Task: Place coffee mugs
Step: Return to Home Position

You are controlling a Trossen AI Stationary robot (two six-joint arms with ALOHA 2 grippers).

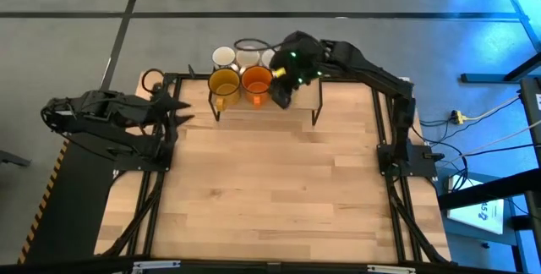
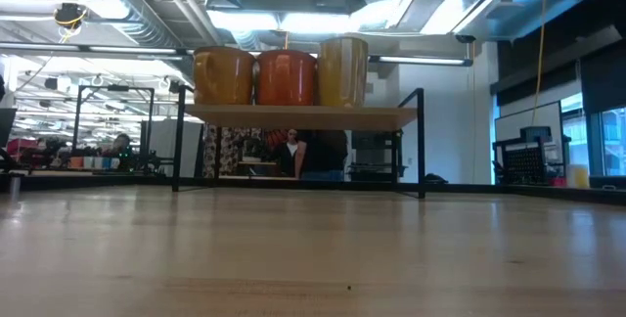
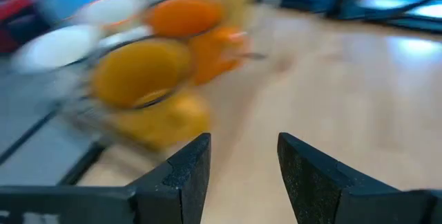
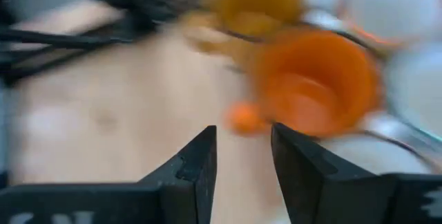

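Right gripper [image 1: 281, 95], parted and empty, is hovering just beside the round orange mug [image 1: 256, 80] on the black-framed wooden shelf [image 2: 303, 114]; left gripper [image 1: 179, 112], likewise parted, is moving well apart.

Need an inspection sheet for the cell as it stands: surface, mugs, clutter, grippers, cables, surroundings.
Surface: wooden table, light planks; shelf at its far edge.
Job's things: amber mug, orange mug and light yellow mug stand side by side on the shelf; white mugs sit behind them, toward the far edge.
Clutter: nothing seen.
Grippers: left gripper open, empty, near the table's left edge; right gripper open, empty, over the shelf by the orange mug.
Cables: cables on the floor right of the table.
Surroundings: open workshop room; people beyond the shelf.
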